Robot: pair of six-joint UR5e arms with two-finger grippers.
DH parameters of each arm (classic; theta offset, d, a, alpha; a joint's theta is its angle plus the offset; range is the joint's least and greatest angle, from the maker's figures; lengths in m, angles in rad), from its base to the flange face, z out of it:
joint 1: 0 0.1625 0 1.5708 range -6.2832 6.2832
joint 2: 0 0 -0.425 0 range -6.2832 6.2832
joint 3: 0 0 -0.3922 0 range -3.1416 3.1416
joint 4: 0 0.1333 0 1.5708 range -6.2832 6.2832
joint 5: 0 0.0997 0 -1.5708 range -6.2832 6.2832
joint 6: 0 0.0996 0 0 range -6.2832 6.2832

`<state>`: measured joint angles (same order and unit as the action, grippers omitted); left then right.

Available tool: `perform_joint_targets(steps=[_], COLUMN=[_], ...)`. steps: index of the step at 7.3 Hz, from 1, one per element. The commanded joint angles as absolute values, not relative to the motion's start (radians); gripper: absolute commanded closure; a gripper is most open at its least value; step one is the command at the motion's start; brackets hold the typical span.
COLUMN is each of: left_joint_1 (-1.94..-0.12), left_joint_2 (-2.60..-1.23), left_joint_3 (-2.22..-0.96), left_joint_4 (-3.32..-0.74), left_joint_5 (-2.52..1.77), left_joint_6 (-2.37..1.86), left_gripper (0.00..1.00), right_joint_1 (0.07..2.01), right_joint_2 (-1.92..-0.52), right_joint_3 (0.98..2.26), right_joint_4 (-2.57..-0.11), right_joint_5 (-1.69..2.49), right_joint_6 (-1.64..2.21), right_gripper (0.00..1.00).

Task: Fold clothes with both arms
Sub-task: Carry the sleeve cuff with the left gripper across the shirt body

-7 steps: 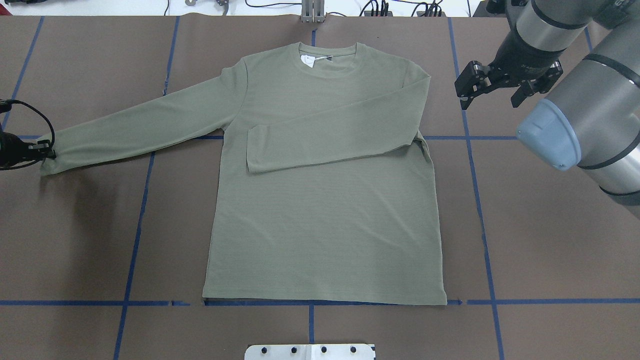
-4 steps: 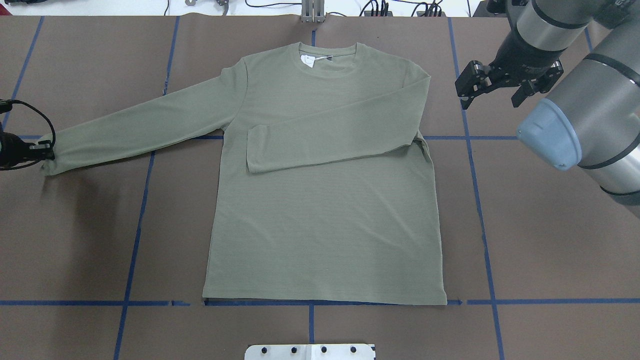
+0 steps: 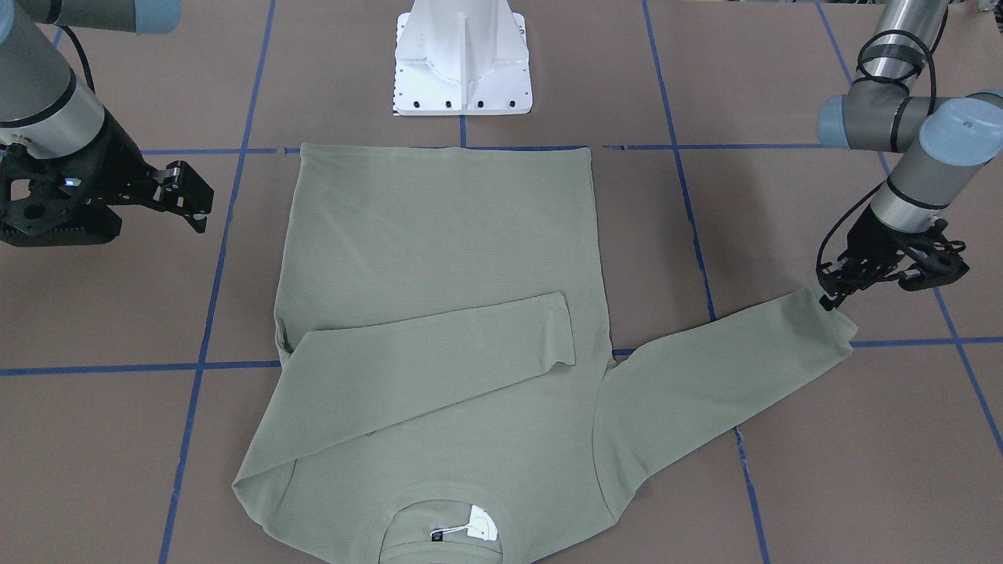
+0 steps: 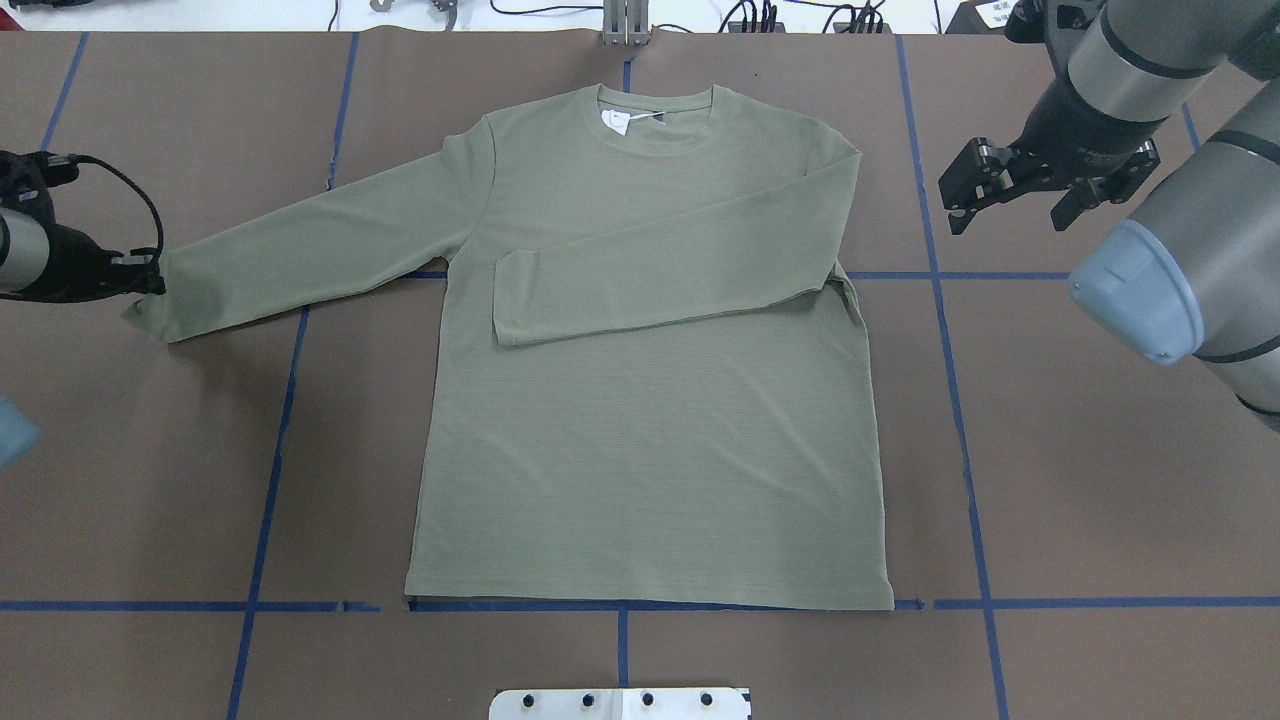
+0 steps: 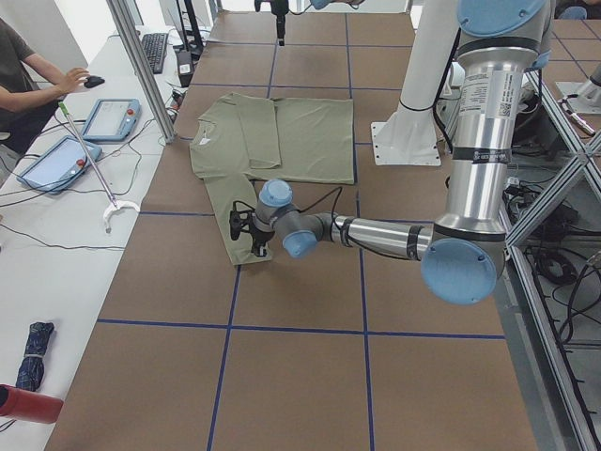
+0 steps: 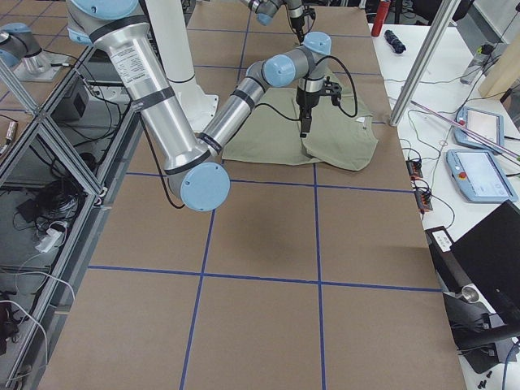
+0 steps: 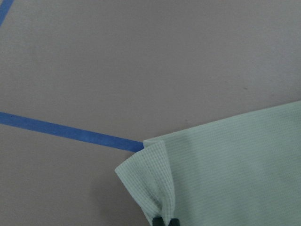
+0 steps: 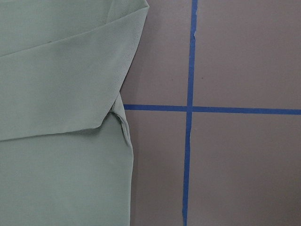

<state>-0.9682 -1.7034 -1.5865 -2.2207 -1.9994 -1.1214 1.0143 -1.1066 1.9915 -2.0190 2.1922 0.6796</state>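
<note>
The sage-green long-sleeved shirt (image 4: pixel 640 420) lies flat on the brown table, collar toward the far edge. One sleeve (image 4: pixel 680 265) is folded across the chest. The other sleeve (image 4: pixel 310 250) stretches out to the left. My left gripper (image 4: pixel 150 284) is shut on that sleeve's cuff (image 7: pixel 150 179), which puckers between the fingertips (image 7: pixel 164 220); the front-facing view shows the same grip (image 3: pixel 827 301). My right gripper (image 4: pixel 1010 205) hangs open above bare table beside the shirt's shoulder, holding nothing. Its wrist view looks down on the shirt's side edge (image 8: pixel 61 117).
The white pedestal base (image 3: pixel 462 55) stands at the near edge, just past the shirt's hem. Blue tape lines (image 4: pixel 960 400) grid the table. A side bench (image 5: pixel 66 160) with tablets and a seated person runs along the far edge.
My left gripper has moved inward toward the shirt's body with the cuff, shortening the outstretched sleeve. The right gripper has drifted slightly outward and nearer, still open.
</note>
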Motion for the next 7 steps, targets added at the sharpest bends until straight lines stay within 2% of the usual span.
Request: perform_joint_targets(steps=[1, 4, 7], left_joint_1=[-0.966, -0.954, -0.861], left_joint_2=[-1.939, -2.145, -2.456], left_joint_3=[-1.672, -1.637, -1.424], left_joint_4=[-1.887, -1.799, -1.813], left_joint_5=[-2.005, -2.052, -2.052], left_joint_6=[-1.123, -1.123, -1.315], left_gripper=[1.00, 1.00, 1.00], right_joint_1=[1.025, 1.086, 1.161], right_joint_2=[-1.178, -1.273, -1.357], right_joint_3=[2.026, 2.033, 2.023], right_joint_4=[-2.019, -2.010, -2.010], right_joint_5=[2.192, 2.187, 2.191], right_joint_6=[0.678, 0.585, 0.445], right_gripper=[0.00, 0.00, 0.00])
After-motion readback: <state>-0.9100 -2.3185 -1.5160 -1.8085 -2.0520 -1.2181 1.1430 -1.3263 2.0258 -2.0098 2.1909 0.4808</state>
